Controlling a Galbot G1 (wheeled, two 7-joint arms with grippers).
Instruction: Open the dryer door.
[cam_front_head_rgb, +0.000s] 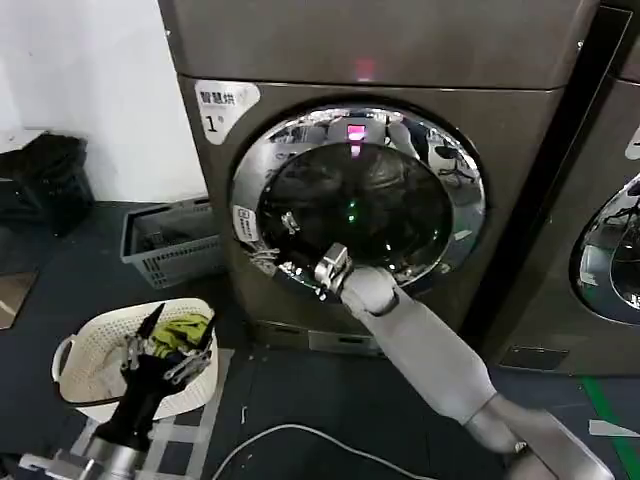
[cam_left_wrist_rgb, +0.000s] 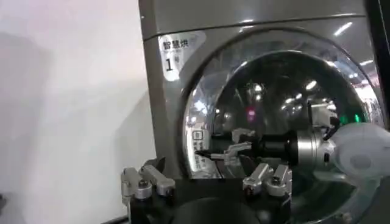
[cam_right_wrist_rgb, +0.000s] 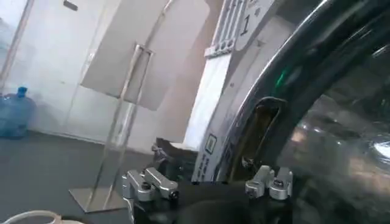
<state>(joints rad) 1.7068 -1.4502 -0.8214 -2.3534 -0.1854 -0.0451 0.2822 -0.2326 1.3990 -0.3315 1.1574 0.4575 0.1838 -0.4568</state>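
- Dark grey flooring (cam_front_head_rgb: 330, 400) runs under the dryer (cam_front_head_rgb: 300, 60), with a white wall (cam_front_head_rgb: 90, 90) to the left of the machine.
- Right gripper (cam_front_head_rgb: 268, 255) reaches the left edge of the dryer door (cam_front_head_rgb: 460, 170), at the chrome rim's recessed handle; its fingers are spread apart.
- Right arm (cam_front_head_rgb: 430, 350), grey and padded, stretches from the lower right up to the door front.
- Left gripper (cam_front_head_rgb: 168, 345) hangs low, left of the dryer, fingers spread apart and holding nothing.
- Below that gripper sits a white laundry basket (cam_front_head_rgb: 80, 375) with yellow-green cloth (cam_front_head_rgb: 185, 328) inside.
- Dryer door lies flat against the bronze-grey machine front, dark glass reflecting lights.
- White label (cam_front_head_rgb: 222, 108) marked "1" sits at the dryer's upper left corner.
- Grey plastic crate (cam_front_head_rgb: 165, 245) rests on the floor just left of the dryer.
- Second machine (cam_front_head_rgb: 610, 240) stands right of the dryer.
- White cable (cam_front_head_rgb: 300, 440) trails across the floor in front of the dryer.
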